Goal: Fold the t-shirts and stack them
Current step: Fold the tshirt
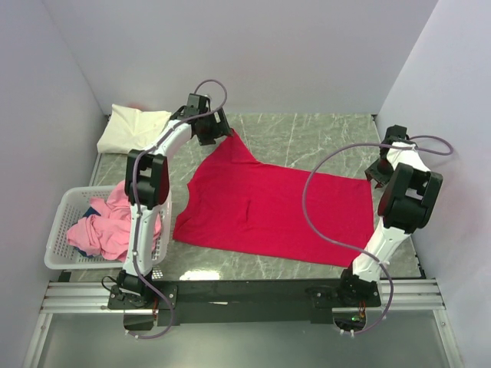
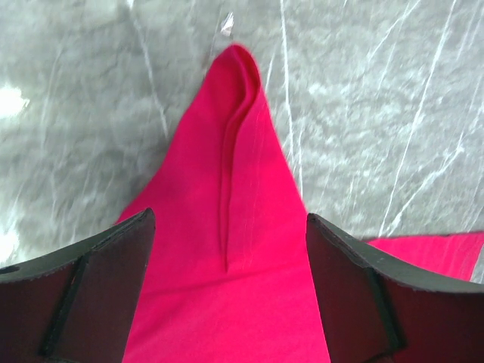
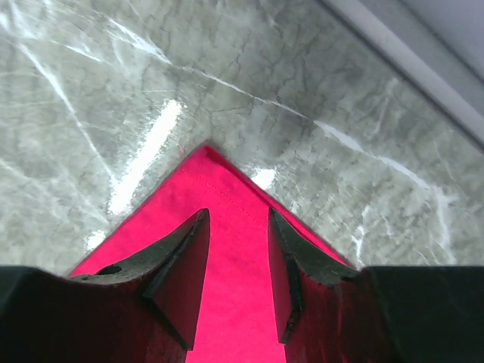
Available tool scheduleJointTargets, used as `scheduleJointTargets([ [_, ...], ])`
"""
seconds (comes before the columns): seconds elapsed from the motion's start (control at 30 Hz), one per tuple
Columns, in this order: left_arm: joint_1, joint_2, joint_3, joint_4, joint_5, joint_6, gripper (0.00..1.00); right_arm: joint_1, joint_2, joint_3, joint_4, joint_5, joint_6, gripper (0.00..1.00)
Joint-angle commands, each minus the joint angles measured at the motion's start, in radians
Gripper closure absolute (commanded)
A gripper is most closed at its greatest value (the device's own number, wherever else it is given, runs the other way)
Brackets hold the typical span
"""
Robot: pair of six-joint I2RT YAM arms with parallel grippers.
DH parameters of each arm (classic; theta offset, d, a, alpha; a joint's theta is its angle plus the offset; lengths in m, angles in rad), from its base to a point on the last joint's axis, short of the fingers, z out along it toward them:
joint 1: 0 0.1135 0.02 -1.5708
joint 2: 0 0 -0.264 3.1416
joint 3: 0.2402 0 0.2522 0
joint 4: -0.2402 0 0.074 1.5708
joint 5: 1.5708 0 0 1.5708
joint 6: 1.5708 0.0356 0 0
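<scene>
Currently the crimson red t-shirt [image 1: 268, 207] lies spread flat on the marble tabletop [image 1: 307, 134], between my two arms. One corner of it is drawn out to a point toward the far left, and the left hand [image 2: 228, 227] hangs just over this point. From the left wrist camera I see its fingers [image 2: 98, 287] spread wide, one on each side of the red cloth, with a long crease running between them; they hold nothing.

The right hand [image 3: 238, 227] is at the far right corner of the same shirt. Its two fingers stand about half apart over this corner, and the red cloth shows flat in the gap between them; I see no pinch on it.

At the far left of the tabletop a cream-white t-shirt [image 1: 134, 129] lies as a compact bundle, well apart from the red one. The light pink t-shirts [image 1: 107, 222] are in a heap inside the white lattice basket [image 1: 60, 238] at the left edge.
</scene>
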Motion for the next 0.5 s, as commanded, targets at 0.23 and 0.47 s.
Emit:
scheduleJointTargets([
  [0.23, 0.002, 0.041, 0.061, 0.123, 0.049, -0.027, 0.13, -0.010, 0.050, 0.046, 0.061, -0.031, -0.001, 0.57],
  [0.47, 0.005, 0.055, 0.061, 0.160, 0.036, -0.050, 0.13, -0.013, 0.098, 0.038, 0.073, -0.034, -0.013, 0.57],
])
